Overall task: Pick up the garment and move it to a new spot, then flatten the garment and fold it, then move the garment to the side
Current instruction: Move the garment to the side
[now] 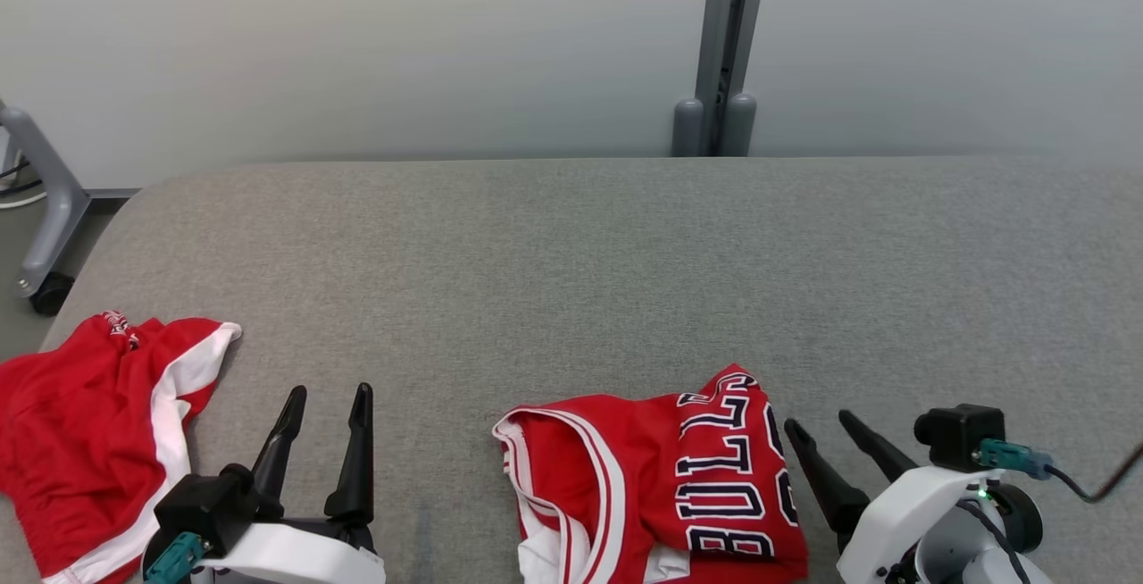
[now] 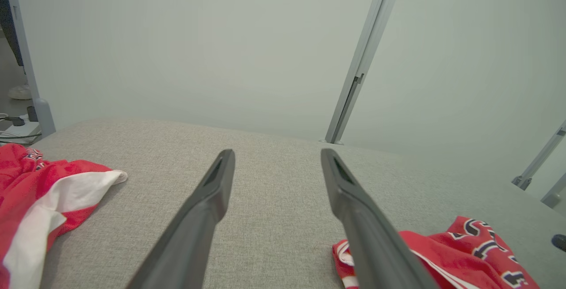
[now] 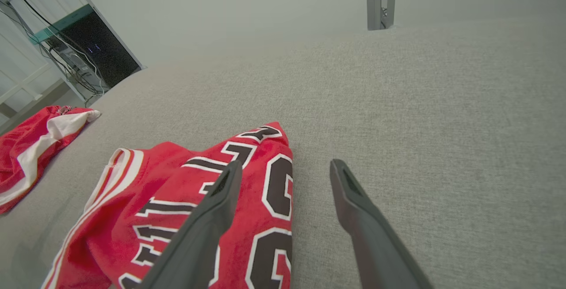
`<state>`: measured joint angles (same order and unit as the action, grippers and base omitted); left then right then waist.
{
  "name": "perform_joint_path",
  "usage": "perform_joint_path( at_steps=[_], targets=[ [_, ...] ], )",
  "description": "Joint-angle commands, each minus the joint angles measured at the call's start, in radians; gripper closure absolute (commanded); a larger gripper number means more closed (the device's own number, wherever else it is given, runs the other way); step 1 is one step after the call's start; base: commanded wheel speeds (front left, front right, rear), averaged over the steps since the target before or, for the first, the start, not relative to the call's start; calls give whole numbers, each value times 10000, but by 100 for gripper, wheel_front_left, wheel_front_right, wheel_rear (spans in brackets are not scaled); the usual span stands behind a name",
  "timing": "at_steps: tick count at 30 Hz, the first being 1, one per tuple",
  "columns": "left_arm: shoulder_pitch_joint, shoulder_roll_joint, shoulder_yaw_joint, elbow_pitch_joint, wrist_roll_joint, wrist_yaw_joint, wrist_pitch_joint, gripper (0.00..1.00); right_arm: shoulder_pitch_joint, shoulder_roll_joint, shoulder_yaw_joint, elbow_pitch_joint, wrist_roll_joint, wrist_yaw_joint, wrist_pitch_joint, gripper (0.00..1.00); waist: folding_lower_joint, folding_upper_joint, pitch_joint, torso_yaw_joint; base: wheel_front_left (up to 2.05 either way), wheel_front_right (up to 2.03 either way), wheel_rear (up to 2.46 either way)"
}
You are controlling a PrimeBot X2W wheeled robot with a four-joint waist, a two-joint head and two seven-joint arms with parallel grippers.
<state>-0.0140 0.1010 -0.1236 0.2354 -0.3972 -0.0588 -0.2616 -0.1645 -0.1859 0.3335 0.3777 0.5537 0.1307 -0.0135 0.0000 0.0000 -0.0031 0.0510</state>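
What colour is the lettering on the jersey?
Dark, outlined in white, on the red jersey; best in right wrist view.

Bright even light, soft shadows, sharp focus

Three views over one grey surface (image 1: pixel 625 245)

Our head camera looks forward and down from above the near edge, with the left hand (image 1: pixel 329 390) and right hand (image 1: pixel 817 421) at the bottom. Each wrist camera sits low and close to the surface, looking along its own fingers toward the far wall. All three share the lettered red jersey (image 1: pixel 679 477), the red-and-white garment (image 1: pixel 80 441) at the left, and the grey post (image 1: pixel 723 48).
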Motion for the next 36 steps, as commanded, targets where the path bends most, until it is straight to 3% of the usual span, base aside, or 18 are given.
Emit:
perform_joint_path(
  at_steps=[1,8,15,16,17,24,30,36],
  targets=[
    [-172,-11,-14,50,64,-59,-43,0,-292,-120,184,404,240,1,521,0,0,0,9,183,0,0,0],
    [-203,-16,4,180,88,-103,-45,0,-754,7,365,1613,625,1,2014,0,0,0,68,678,0,0,0],
    [-292,0,35,246,114,-196,-45,0,-948,76,371,2266,1162,1,2387,0,0,0,179,1075,0,0,0],
    [-305,0,42,259,118,-211,-45,0,-985,54,394,2293,1206,1,2305,56,0,0,192,1104,0,0,0],
    [-309,7,56,268,120,-223,-45,0,-1018,16,425,2305,1241,1,2204,99,0,0,206,1126,0,0,0],
    [-415,50,120,275,124,-276,-45,0,-1525,-311,705,1947,1319,1,1158,100,0,0,316,962,0,0,0],
    [-583,-5,9,67,190,-339,-43,0,-2764,-1103,1070,1465,1226,1,570,100,0,0,830,409,0,0,0],
    [-1143,47,-134,-87,253,-446,-25,0,-4556,-2167,1169,1801,1444,0,138,100,0,0,1898,-106,0,0,0]
  ],
)
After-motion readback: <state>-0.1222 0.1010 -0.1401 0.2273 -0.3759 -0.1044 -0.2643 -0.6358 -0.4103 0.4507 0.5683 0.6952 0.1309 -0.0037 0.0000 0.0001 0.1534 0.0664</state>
